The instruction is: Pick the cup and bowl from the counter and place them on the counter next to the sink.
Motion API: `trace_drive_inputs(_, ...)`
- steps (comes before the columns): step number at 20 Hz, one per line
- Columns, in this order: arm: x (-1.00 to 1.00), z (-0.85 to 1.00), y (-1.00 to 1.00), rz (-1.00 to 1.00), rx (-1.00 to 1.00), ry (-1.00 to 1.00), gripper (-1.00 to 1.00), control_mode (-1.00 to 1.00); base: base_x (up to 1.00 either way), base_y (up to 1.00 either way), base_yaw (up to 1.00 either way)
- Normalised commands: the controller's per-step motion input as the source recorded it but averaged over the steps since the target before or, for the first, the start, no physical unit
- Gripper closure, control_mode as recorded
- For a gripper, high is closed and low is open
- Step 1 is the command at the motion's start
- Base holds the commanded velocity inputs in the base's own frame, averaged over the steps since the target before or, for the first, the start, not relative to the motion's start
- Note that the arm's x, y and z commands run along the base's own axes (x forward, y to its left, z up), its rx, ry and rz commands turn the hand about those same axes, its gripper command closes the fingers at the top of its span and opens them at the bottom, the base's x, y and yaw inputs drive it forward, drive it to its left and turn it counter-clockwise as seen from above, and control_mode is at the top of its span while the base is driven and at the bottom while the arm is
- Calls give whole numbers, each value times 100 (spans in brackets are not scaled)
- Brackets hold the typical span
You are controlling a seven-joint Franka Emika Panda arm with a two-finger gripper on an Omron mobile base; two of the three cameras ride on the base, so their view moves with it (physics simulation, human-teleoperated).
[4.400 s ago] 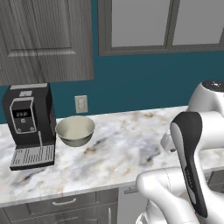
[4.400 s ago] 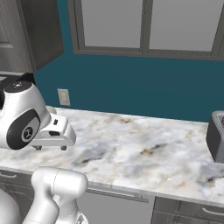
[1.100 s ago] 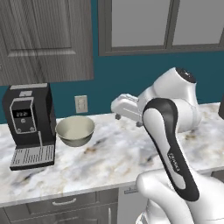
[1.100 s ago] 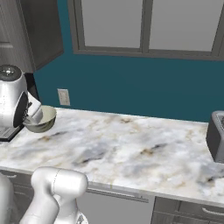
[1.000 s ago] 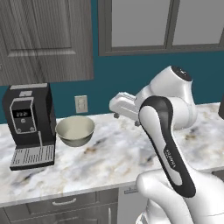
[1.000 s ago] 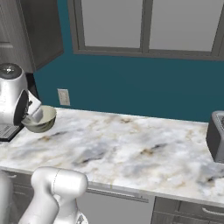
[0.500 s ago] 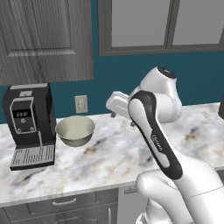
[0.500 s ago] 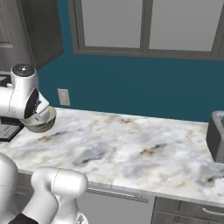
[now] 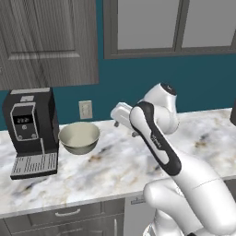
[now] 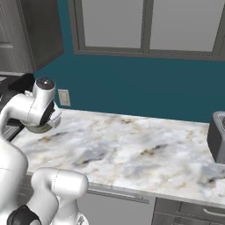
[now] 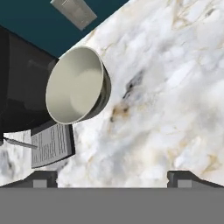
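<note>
Bowl (image 9: 79, 137) sits upright on the counter (image 9: 110, 170), just beside the coffee machine (image 9: 30, 131). It looks rigid, smooth and probably slippery, wider than the gripper (image 11: 112, 177), so one wall at the rim is likely the best hold. The jaws are spread wide, holding nothing.

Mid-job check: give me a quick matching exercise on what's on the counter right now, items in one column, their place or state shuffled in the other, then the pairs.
Items:
1. bowl
2. coffee machine
3. wall socket
4. gripper

Place or state:
A. on the teal wall behind the counter
B. open, holding nothing
C. black, at the left end of the counter
D. upright and empty, right beside the coffee machine

Pairs: 1-D, 2-C, 3-A, 4-B
</note>
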Motion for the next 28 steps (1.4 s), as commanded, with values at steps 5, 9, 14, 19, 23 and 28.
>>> trace_drive_inputs(5,66,-31,0,0,0,6,-100,-100,0,0,0)
trace_drive_inputs(9,55,-15,1,0,0,3,-100,-100,0,0,0)
trace_drive_inputs(14,40,-9,7,0,0,0,-100,-100,0,0,0)
trace_drive_inputs(19,11,-17,22,0,0,0,-100,-100,0,0,0)
trace_drive_inputs(23,0,-31,42,0,0,0,-100,-100,0,0,0)
trace_drive_inputs(28,3,-27,25,0,0,0,-100,-100,0,0,0)
